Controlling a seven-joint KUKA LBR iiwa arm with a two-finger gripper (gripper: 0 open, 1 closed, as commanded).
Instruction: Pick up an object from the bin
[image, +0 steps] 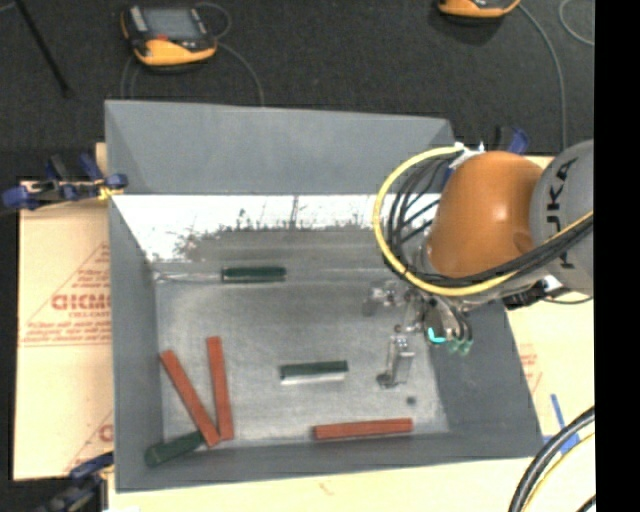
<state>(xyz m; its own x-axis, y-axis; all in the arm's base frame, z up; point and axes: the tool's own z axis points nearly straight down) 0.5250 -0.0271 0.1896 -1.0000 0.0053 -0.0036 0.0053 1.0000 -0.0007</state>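
My gripper (397, 362) sits low at the right of the bin (280, 150); can't tell if it's spread or pressed together. Green bar (313, 372) lies near, to view-left, its long axis running side to side (red bar (362, 430) lies parallel by the front wall).

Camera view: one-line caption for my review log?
Claw low at the right of the bin, near a green bar and a red bar.

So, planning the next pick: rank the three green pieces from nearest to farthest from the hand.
1. Grey-green bar, mid-floor, just left of the hand.
2. Dark green bar, by the far wall.
3. Dark green piece, near-left corner.
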